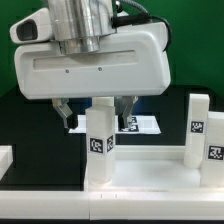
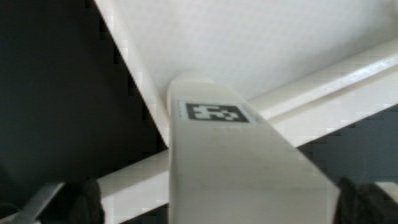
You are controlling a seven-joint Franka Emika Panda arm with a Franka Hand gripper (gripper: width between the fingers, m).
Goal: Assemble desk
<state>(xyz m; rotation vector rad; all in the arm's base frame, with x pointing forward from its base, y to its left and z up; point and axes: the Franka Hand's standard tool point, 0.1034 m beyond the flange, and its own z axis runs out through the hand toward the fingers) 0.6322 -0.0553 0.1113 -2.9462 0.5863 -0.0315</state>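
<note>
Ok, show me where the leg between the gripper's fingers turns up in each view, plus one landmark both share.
Exterior view: the leg stands upright at centre, under the open gripper, on the desk top.
Wrist view: the leg runs up the middle of the picture, between the dark fingertips.
Shared landmark: the square tag on the leg.

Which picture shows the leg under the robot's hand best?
The exterior view: the leg stands upright on the desk top, whole, between the open fingers. The wrist view shows only its end and tag from above, filling the picture.
</note>
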